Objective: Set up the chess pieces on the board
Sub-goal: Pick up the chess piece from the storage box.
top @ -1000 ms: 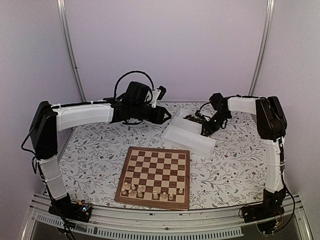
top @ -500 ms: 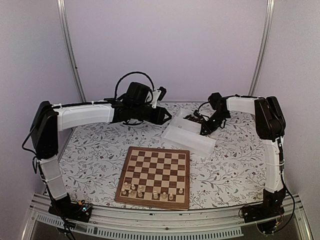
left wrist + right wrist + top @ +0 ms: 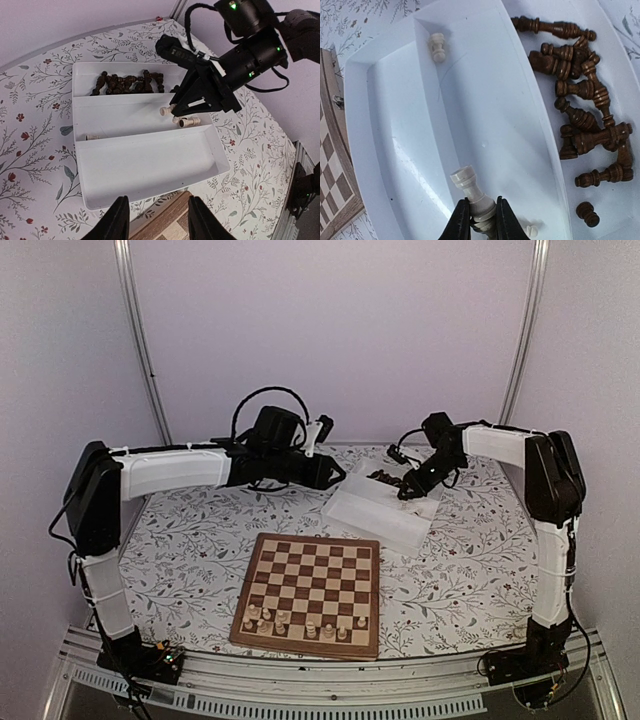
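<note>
My right gripper (image 3: 480, 206) is shut on the base of a cream rook (image 3: 469, 184), just above the middle compartment of the white tray (image 3: 485, 100). From above, the right gripper (image 3: 408, 490) is over the tray (image 3: 375, 515). Several dark brown chess pieces (image 3: 580, 90) lie in the far compartment. A cream pawn (image 3: 437, 46) lies at the middle compartment's far end. My left gripper (image 3: 156, 220) hangs open and holds nothing, over the tray's near wall (image 3: 145, 160) and a corner of the board (image 3: 172, 225). Several cream pieces (image 3: 300, 622) stand on the board's (image 3: 310, 580) near rows.
Two more cream pieces (image 3: 180, 116) lie in the tray's middle compartment, beside the right arm's black wrist (image 3: 220, 85). The tray's near compartment holds nothing. The flowered tablecloth (image 3: 190, 550) lies around the board and tray. Metal posts (image 3: 140, 340) stand at the back.
The right jaws closed on the cream rook, and the right wrist rose a little over the tray. The left arm has not moved.
</note>
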Tool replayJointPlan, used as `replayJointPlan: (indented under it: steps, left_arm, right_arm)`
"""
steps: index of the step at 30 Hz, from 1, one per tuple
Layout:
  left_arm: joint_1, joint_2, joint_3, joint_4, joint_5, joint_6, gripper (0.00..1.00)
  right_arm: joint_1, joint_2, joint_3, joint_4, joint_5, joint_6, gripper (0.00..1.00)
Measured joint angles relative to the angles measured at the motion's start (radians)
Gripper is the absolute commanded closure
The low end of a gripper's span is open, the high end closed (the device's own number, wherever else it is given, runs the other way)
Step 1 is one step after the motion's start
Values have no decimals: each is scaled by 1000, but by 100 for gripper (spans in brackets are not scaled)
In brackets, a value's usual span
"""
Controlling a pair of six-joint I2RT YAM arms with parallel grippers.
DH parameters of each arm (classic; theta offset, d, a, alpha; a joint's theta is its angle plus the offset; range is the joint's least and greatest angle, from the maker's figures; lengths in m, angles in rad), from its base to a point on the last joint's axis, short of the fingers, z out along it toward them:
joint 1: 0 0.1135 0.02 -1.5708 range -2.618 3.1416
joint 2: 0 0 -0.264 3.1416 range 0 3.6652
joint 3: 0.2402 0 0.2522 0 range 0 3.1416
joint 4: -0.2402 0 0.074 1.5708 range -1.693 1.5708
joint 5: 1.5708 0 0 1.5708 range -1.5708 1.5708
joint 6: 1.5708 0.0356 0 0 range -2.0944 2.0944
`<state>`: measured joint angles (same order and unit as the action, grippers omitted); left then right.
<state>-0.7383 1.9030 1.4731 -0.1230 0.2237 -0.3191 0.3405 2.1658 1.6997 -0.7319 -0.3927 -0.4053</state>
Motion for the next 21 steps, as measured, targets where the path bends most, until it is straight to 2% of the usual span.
replayJointPlan:
  steps: [10, 16, 21]
  left_arm:
    - [1, 68, 18, 96, 73, -64, 54]
    - [7, 188, 71, 218, 138, -208, 53]
    - [11, 346, 192, 303, 188, -343, 53]
  right_arm:
    - [0, -99, -18, 44, -39, -10, 89]
    - [0, -99, -52, 47, -59, -23, 89]
    - [0, -108, -68, 63, -83, -33, 89]
